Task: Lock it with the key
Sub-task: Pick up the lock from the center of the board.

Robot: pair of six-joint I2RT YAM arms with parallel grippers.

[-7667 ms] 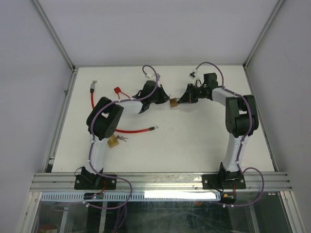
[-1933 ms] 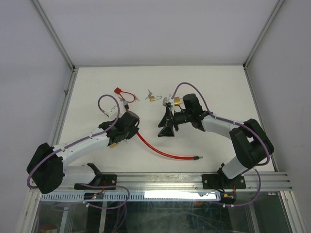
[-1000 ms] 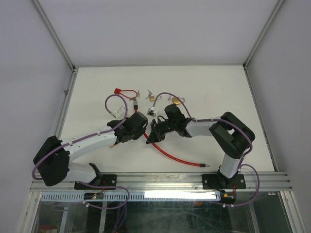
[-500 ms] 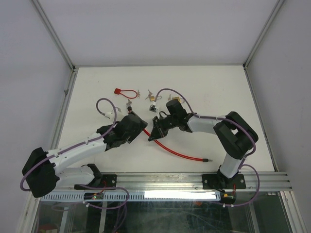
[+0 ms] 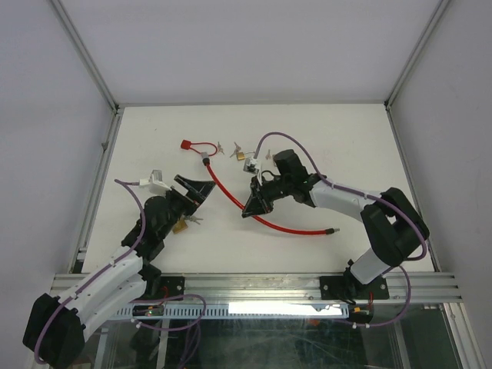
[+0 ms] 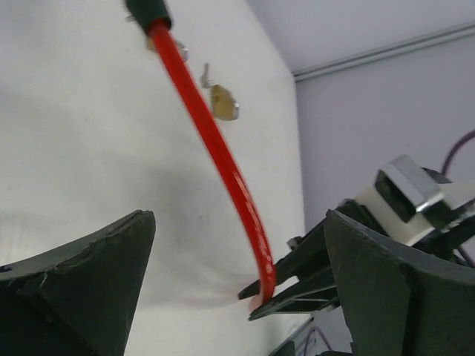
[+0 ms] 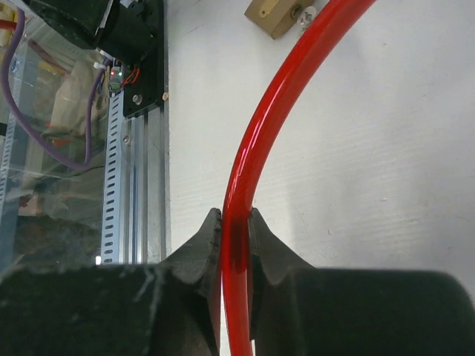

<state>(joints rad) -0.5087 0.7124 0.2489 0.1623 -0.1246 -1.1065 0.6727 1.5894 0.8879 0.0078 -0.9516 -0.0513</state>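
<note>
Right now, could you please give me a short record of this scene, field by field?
left gripper: open, holding nothing
right gripper: shut on the red cable
red cable: curved, running out both sides of the right gripper
far brass padlock: lying free with keys beside it
near brass padlock: lying beside the left arm
small red cable loop: lying free at the far left

no readable text, no labels, no brands, no numbers in any view
</note>
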